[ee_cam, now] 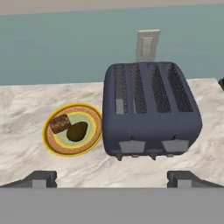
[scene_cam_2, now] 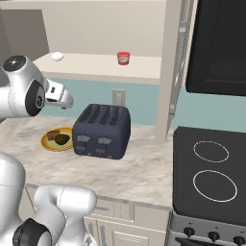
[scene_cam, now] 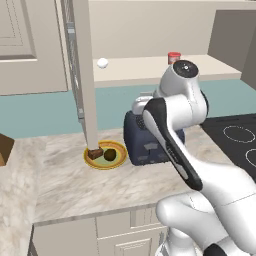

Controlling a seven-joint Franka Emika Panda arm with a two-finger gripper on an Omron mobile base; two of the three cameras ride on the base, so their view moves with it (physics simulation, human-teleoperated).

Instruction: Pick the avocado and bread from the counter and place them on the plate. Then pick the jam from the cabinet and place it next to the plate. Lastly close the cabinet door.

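Jaws wide apart and empty, hand tilted down above toaster (ee_cam: 151, 111) and plate (ee_cam: 49, 140).

Yellow plate (scene_cam: 99, 162) on marble counter (scene_cam: 70, 180), bread (scene_cam: 95, 153) and avocado (scene_cam: 110, 155) on it, dark toaster (scene_cam: 145, 145) just beside, open cabinet door (scene_cam: 86, 75) edge-on above, red-lidded jar (scene_cam: 174, 57) on far ledge, white arm (scene_cam: 190, 150) in front.

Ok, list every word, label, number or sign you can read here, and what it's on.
None can be read.
Jar: red lid and pale body, any label too small to read.
Toaster: no lettering seen on its top or levers.
Stove: ring outlines and knobs, no readable markings.
Plate, outlet and cabinet door: no text.
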